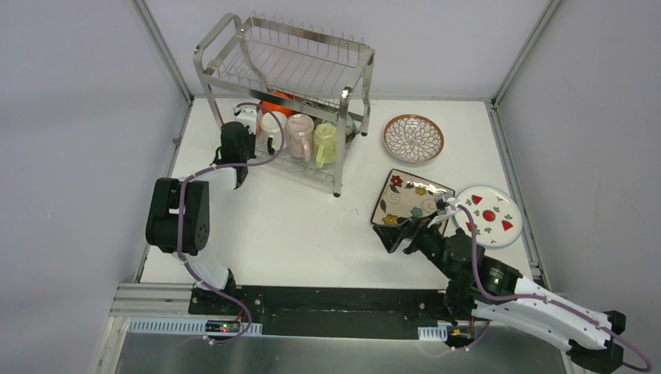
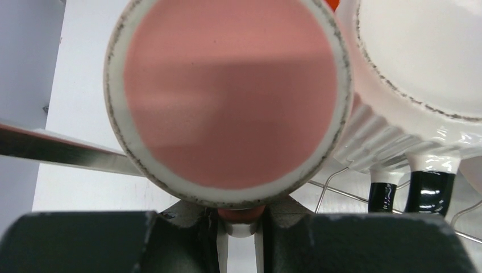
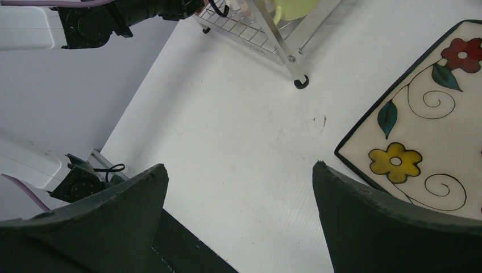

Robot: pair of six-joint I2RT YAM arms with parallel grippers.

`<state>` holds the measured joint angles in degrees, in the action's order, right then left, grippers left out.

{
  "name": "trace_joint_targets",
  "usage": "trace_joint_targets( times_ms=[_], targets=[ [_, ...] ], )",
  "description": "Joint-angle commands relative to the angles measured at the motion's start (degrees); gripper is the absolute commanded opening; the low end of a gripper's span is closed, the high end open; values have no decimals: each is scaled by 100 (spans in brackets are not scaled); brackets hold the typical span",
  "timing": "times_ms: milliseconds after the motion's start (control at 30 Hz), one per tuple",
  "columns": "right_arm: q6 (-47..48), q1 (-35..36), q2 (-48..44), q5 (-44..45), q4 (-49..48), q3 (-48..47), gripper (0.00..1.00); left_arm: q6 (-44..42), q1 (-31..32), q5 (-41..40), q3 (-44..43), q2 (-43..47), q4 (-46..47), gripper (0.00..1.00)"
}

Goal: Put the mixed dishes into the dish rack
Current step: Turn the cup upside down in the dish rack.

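Reaching well above the table (image 1: pixel 296 226), our right gripper (image 3: pixel 239 170) stands spread as wide as it goes and holds nothing; only bare tabletop shows between its two fingers. The square plate (image 3: pixel 432 119) lies flat just to the right of that gap, one corner pointing back at us and sitting right beside the tip of the right-hand finger. Whether they touch, we cannot tell.

That offset is what the next move turns on, as we judge it. The plate's near edge runs away ahead and to the right on a slant, so the jaws need to shift right and turn square to that edge before they can bite its rim.

Ahead and to the left stands the rack (image 1: pixel 339 175), with open table between it and us. The red-marked plate (image 1: pixel 491 214) sits close on the arm's right, so room there is tight. The brown-rimmed plate (image 1: pixel 413 139) lies further ahead.

Our left gripper (image 2: pixel 241 239) is far from the plates, at the rack's lower shelf. Its fingers are drawn nearly together, seemingly pinching the pink mug (image 2: pixel 227 96), whose pink inside faces it. The white mug (image 2: pixel 420 51) presses close on its right.
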<state>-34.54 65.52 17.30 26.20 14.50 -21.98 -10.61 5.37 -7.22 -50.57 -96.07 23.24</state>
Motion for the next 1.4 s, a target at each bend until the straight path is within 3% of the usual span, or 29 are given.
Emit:
trace_joint_targets(
  times_ms=[0,400,933,1067,1367],
  targets=[
    [74,24,-108,72,-36,-237,100,-138,-52,95,-356,-23,820,0],
    [177,23,-342,222,294,-290,100,-184,-53,342,-431,-155,778,19],
    [72,22,-595,429,862,-552,100,-169,-49,577,-358,-255,628,28],
    [-17,23,-592,464,1051,-655,100,-166,-47,502,-335,-241,507,36],
    [-236,27,-392,374,1344,-851,100,-207,-44,512,-215,87,252,42]
  ],
)
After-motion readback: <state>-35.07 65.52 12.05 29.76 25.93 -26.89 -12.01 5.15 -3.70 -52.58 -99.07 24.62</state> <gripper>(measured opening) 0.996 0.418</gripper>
